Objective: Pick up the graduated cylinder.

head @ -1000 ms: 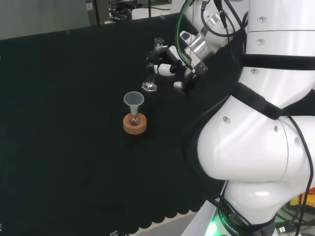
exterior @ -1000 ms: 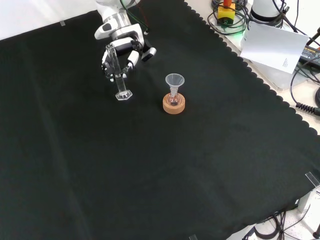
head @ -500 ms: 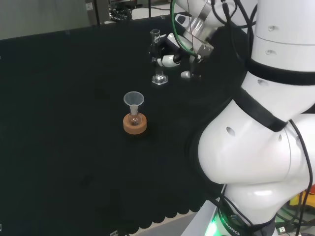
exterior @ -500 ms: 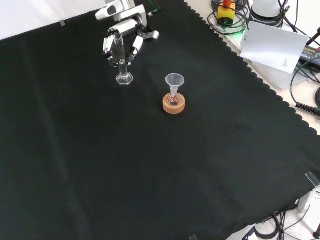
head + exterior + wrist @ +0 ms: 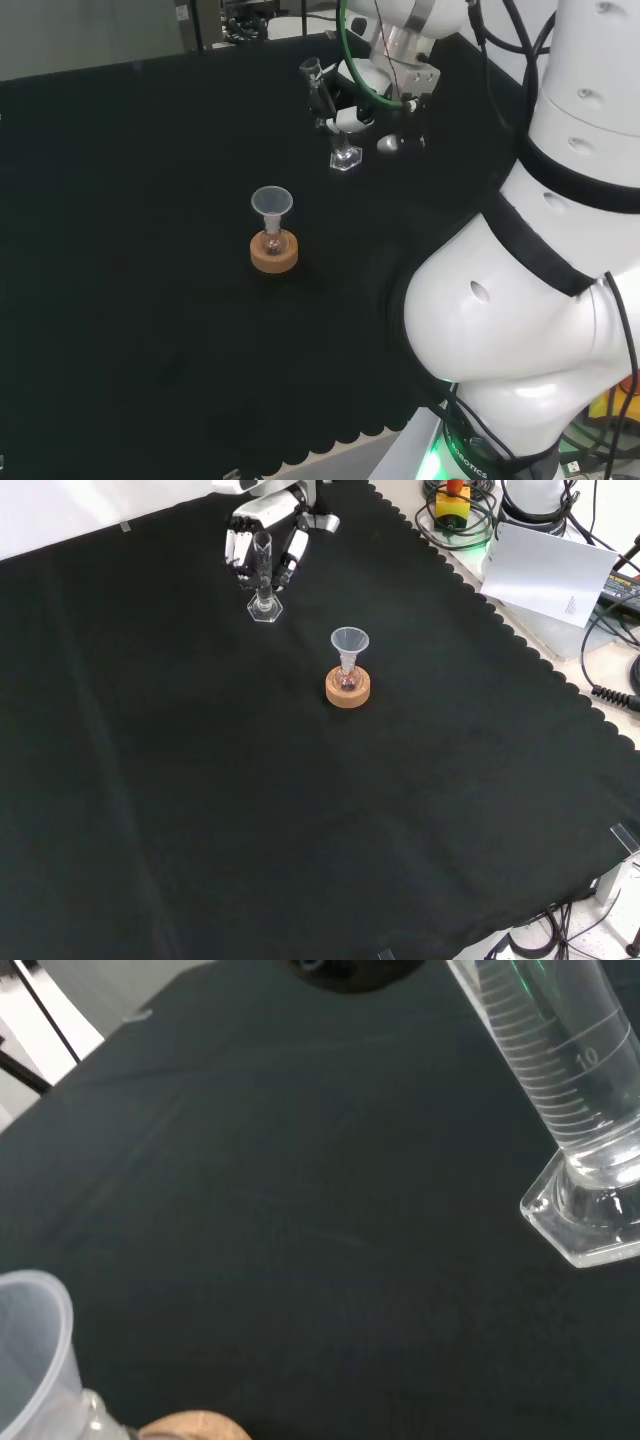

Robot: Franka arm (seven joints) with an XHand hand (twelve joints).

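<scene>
The clear graduated cylinder (image 5: 330, 115) with a hexagonal foot hangs above the black cloth, tilted a little, at the far middle of the head view. The hand (image 5: 362, 105) is shut on its tube, fingers curled round it. In the front view the cylinder (image 5: 264, 580) sits at the top centre, held by the hand (image 5: 268, 525), its foot clear of the cloth. The wrist view shows the lower tube with printed scale and the foot (image 5: 590, 1222) close up.
A small flask with a clear funnel (image 5: 271, 205) in its neck stands on a cork ring (image 5: 273, 254) mid-cloth, nearer the arm's base than the cylinder; funnel (image 5: 349, 642), ring (image 5: 347, 689). White paper (image 5: 552, 570) and cables lie off the cloth's right edge.
The hand has lifted the cylinder off the cloth and carried it rightward in the head view, upward and right in the front view. The flask and funnel have not moved.
</scene>
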